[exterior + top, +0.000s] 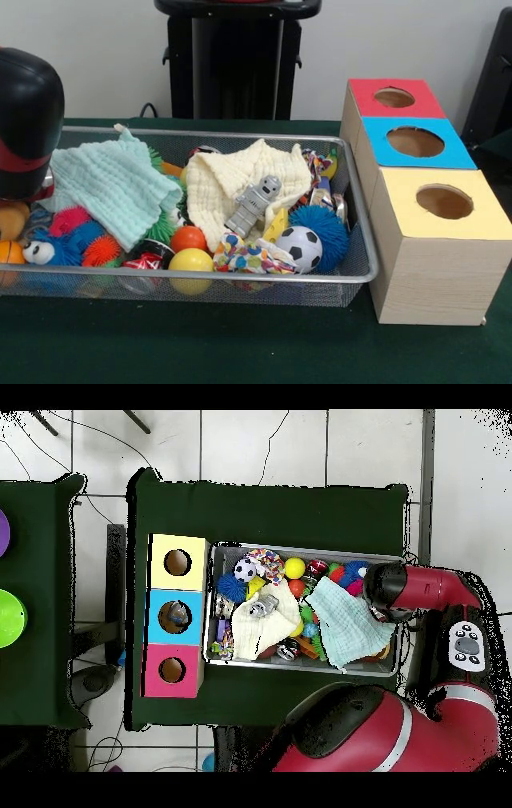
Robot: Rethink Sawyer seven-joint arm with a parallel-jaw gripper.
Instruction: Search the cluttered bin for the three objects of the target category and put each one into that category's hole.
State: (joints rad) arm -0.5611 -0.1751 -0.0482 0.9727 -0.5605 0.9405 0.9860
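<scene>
The bin (240, 276) is a wide silver wire-mesh basket on the green table, and it also shows in the overhead view (300, 550). It is full of toys: a soccer ball (299, 248), a blue spiky ball (322, 228), a grey robot figure (254, 204), a yellow ball (191, 261), an orange ball (188, 238), a cream cloth (232, 180) and a mint cloth (120, 188). Beside it stand three wooden boxes with round holes, topped red (364, 94), blue (460, 152) and yellow (400, 200). The arm's black and red end (28, 120) hangs over the bin's end away from the boxes (383, 587). It hides the gripper.
In the overhead view the yellow (160, 562), blue (158, 616) and red (155, 670) boxes line the bin's left side. A second green table (40, 534) at the far left carries a green round thing (8, 616). The robot's red arm (350, 734) fills the bottom right.
</scene>
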